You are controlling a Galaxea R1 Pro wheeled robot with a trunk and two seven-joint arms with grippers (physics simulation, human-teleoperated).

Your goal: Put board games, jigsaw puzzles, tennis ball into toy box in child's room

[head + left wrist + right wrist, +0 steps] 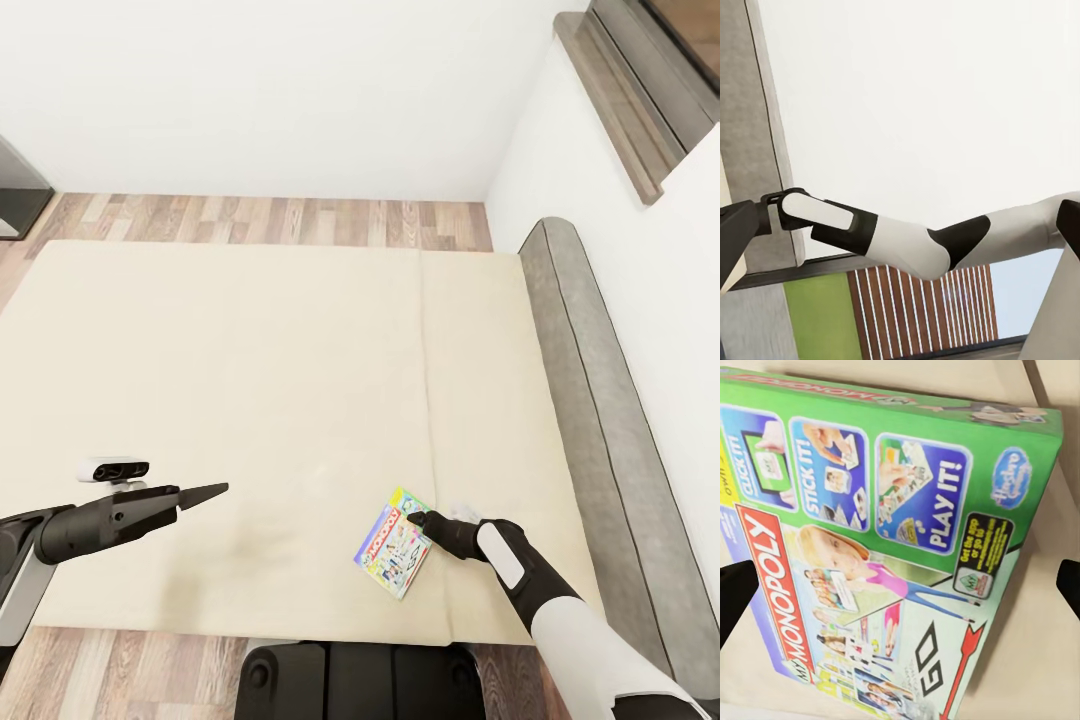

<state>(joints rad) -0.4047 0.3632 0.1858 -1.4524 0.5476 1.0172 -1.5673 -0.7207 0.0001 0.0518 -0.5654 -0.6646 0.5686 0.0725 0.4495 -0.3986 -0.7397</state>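
Board game (393, 543): flat green-edged Monopoly box, red banner, lying on cream bed (250, 400) near its front edge. Right gripper (418, 520) at box's far corner, fingers spread either side, gripping nothing. Left gripper (205, 492) hovers empty; opening unclear.

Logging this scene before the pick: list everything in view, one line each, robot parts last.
board game: one, green and pale Monopoly box, near edge of the bed, at the right hand's tips
bed: one, cream mattress with a seam
headboard: one, grey padded, along the bed's right side
floor: wood planks, beyond the bed
wall: white, behind the floor
left hand: one, dark, above the bed, apart from the game
right hand: one, dark, open, fingertips either side of the game
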